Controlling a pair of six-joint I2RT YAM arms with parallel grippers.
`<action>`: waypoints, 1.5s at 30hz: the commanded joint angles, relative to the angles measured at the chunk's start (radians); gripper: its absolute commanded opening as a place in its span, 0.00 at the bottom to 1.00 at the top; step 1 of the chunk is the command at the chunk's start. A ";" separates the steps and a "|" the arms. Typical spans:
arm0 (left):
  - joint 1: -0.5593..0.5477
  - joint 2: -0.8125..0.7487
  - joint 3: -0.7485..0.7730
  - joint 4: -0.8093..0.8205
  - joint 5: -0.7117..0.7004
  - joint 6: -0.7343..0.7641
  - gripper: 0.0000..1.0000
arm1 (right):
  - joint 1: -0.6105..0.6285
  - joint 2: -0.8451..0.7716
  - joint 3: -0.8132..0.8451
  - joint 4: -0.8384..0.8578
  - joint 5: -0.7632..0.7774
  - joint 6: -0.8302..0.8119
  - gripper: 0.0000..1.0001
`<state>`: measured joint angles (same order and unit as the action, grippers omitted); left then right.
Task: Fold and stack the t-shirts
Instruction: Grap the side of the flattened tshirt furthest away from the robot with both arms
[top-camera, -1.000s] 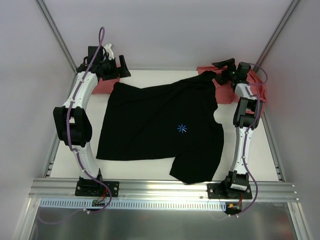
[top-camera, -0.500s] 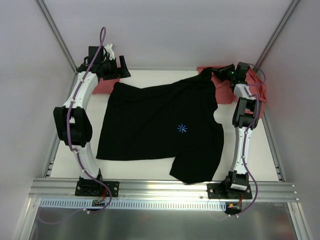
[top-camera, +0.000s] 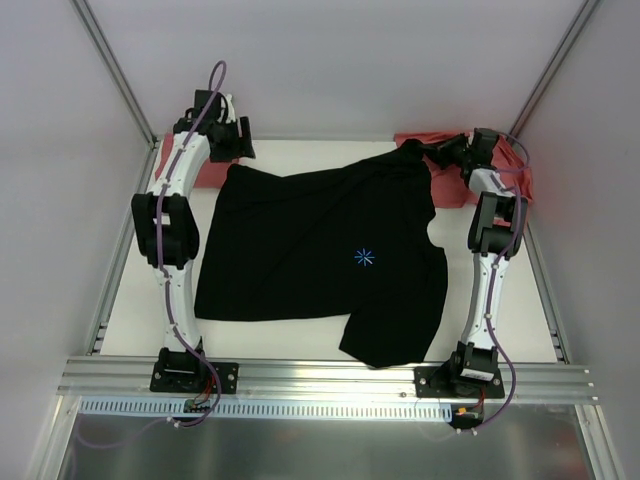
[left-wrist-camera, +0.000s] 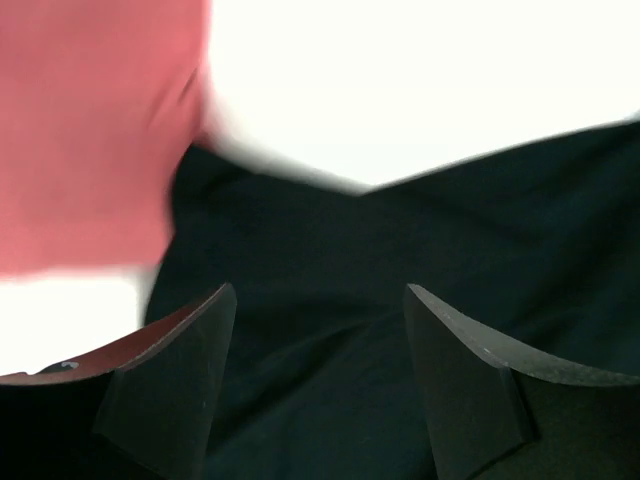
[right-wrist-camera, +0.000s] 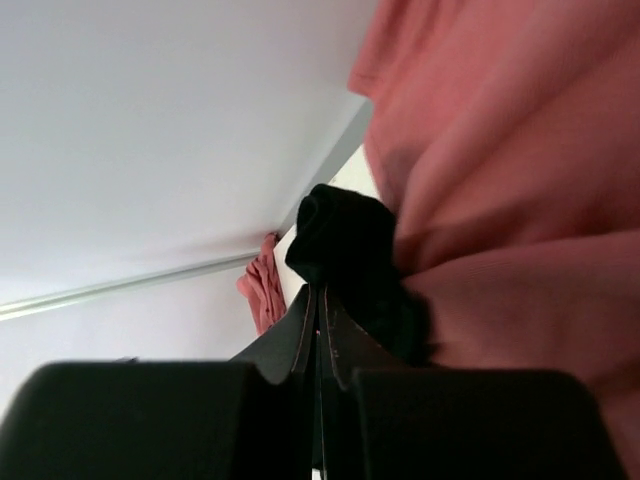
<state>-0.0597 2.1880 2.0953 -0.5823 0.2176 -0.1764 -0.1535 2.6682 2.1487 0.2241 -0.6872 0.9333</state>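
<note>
The large black cloth t-shirt (top-camera: 320, 250) lies spread, not yet folded, on the white desk (top-camera: 500, 310), one sleeve hanging toward the near edge. Its only marking is a small light-blue starburst mark (top-camera: 364, 257) on the chest. No brand, label or writing can be read anywhere.

Past the black t-shirt's far-left corner, the left arm's fingers (top-camera: 235, 143) have swung in closer than a second ago, with the arm drawn straighter. In the wrist view they stand apart well above the black cloth and grip nothing yet. A flat salmon-red shirt (left-wrist-camera: 90, 130) lies beside that corner, partly under it.

At the black t-shirt's far-right corner the bigger change shows. The right arm's fingers (right-wrist-camera: 318, 300), apart a second ago, are now pressed together on a bunched tip of black cloth. A second salmon-red shirt (right-wrist-camera: 500, 150) is heaped right behind it.

One far corner appears secured and the other is about to be taken, which looks like the start of a two-handed fold or pull. Stacking is still some way off.
</note>
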 joint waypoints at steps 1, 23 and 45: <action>-0.008 0.022 0.009 -0.165 -0.207 0.064 0.70 | -0.004 -0.133 -0.001 0.018 -0.051 -0.031 0.00; -0.015 0.130 -0.001 -0.012 -0.282 0.097 0.72 | -0.012 -0.149 -0.007 -0.029 -0.109 -0.042 0.00; -0.015 0.211 0.063 0.030 -0.231 0.104 0.57 | -0.014 -0.142 -0.003 -0.042 -0.110 -0.039 0.00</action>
<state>-0.0666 2.3981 2.1166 -0.5571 -0.0097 -0.0887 -0.1604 2.5984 2.1426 0.1669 -0.7746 0.9043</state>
